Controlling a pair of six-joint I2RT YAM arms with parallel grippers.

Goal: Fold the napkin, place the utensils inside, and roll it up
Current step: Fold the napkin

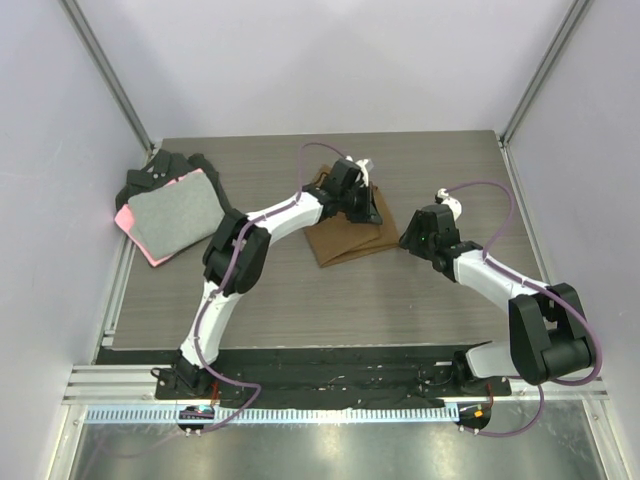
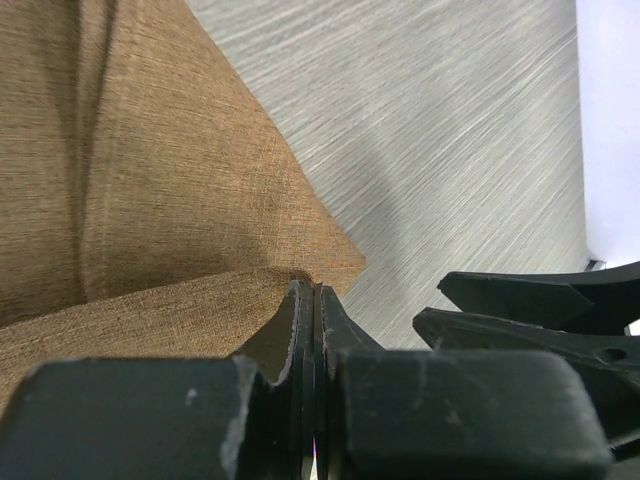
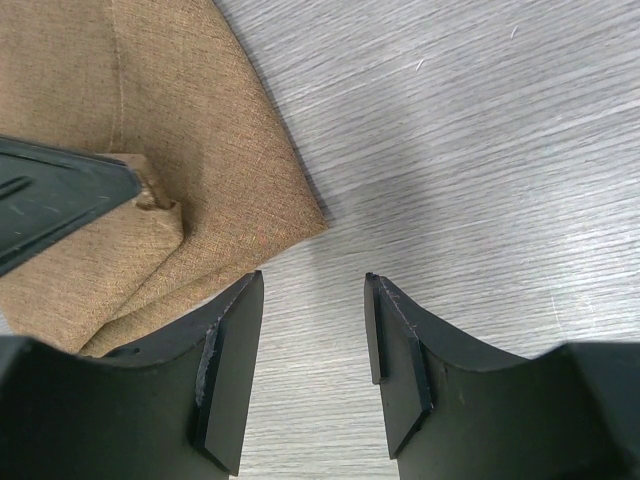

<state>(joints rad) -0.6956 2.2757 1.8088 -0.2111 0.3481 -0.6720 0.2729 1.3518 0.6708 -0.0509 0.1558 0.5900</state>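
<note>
One napkin (image 2: 180,200), left gripper (image 2: 315,292) pinching it, right gripper (image 3: 315,290) half-open, empty

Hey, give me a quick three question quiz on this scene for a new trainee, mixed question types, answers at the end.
1. True or false: the left gripper is shut on the napkin.
2. The right gripper is: A) gripping the napkin, B) open and empty, C) shut on a spoon.
3. On which side of the table, by the robot's own sides, does the grey cloth lie?
Key: 1 true; 2 B; 3 left.
</note>
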